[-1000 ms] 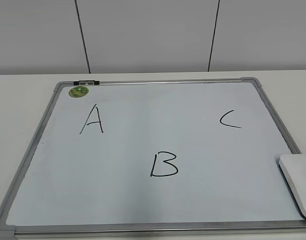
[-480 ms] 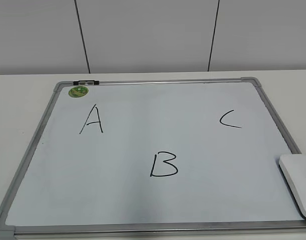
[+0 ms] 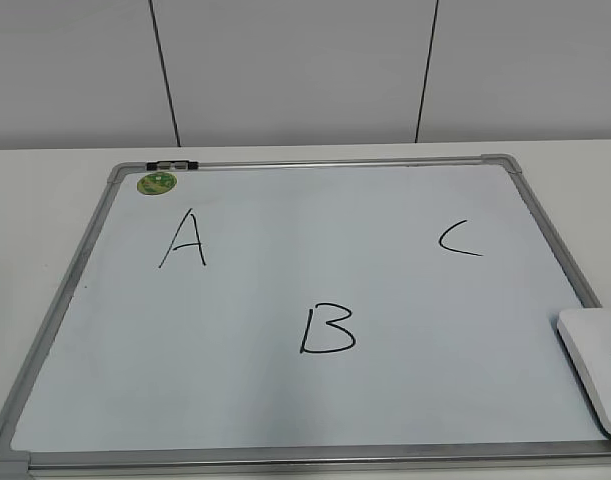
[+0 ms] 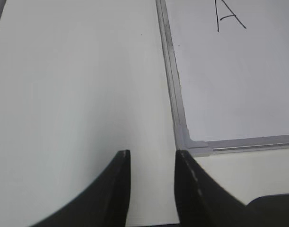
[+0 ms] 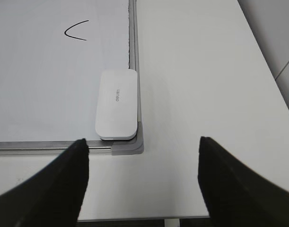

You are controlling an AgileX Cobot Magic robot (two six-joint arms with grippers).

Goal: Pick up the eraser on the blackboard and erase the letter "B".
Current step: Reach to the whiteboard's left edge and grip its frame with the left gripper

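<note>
The blackboard (image 3: 545,215) is a white board with a silver-grey frame, lying flat on the table. The black letter "B" (image 3: 327,329) is at its front middle. The white eraser (image 3: 597,365) lies in the board's front right corner; it also shows in the right wrist view (image 5: 117,104). My right gripper (image 5: 143,163) is open and empty, over bare table just in front of that corner. My left gripper (image 4: 153,161) is open with a narrow gap and empty, over the table beside the board's front left corner (image 4: 188,139). Neither gripper shows in the exterior view.
The letter "A" (image 3: 185,240) is at the board's left and "C" (image 3: 458,239) at its right. A small green round magnet (image 3: 156,183) and a black clip (image 3: 172,164) sit at the back left. The table's front edge (image 5: 135,217) is near my right gripper.
</note>
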